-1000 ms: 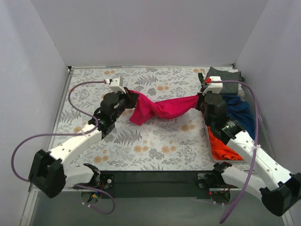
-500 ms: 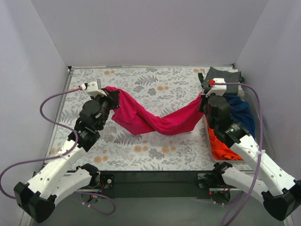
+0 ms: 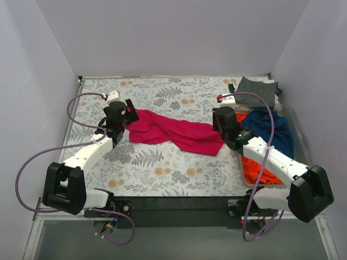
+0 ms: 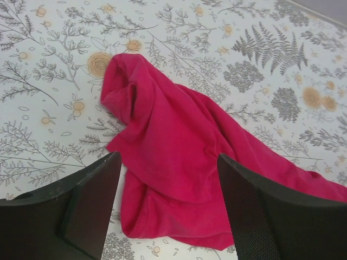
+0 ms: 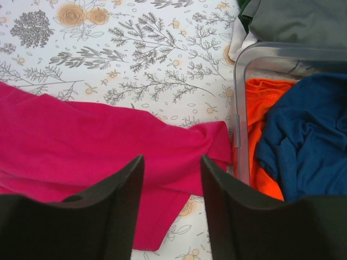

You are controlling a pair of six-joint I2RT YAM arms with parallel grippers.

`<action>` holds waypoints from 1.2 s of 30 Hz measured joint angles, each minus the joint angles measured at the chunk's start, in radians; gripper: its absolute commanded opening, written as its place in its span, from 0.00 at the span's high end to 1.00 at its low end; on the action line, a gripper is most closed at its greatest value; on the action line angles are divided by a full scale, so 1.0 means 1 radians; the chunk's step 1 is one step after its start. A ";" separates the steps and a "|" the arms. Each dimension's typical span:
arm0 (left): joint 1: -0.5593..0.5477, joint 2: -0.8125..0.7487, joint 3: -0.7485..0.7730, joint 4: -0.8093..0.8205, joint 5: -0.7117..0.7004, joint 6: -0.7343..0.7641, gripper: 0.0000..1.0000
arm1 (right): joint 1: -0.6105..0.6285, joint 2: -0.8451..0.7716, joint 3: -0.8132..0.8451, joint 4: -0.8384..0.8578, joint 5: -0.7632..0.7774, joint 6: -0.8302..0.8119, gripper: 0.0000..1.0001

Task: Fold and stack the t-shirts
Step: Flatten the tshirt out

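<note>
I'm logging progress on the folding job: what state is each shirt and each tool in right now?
Pink tee: unfolded, crumpled on the tablecloth, not held.
Navy tee: crumpled in the bin, atop the orange.
Orange tee: crumpled in the bin, partly under the navy.
Grey tee: lying beyond the bin; fold unclear.
Left tool: open, over the pink tee's left end.
Right tool: open, over its right end.

Left arm stretches from its near-left base toward the far side, forearm low, wrist turned to the right; left gripper angled down, jaws spread wide, clamped on nothing; right arm runs from its near-right base far and leftward toward mid-table; right gripper tilted down, jaws parted, clamped on nothing; both wrists sit low.
</note>
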 measured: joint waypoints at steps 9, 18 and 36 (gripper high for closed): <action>0.045 0.009 -0.045 0.043 0.028 -0.045 0.46 | 0.000 -0.024 -0.025 0.029 -0.053 0.000 0.53; 0.154 0.183 -0.087 0.133 0.089 -0.072 0.53 | -0.001 -0.061 -0.053 0.043 -0.093 0.000 0.53; 0.155 0.405 0.021 0.152 0.112 -0.039 0.60 | -0.001 -0.088 -0.053 0.058 -0.103 0.000 0.53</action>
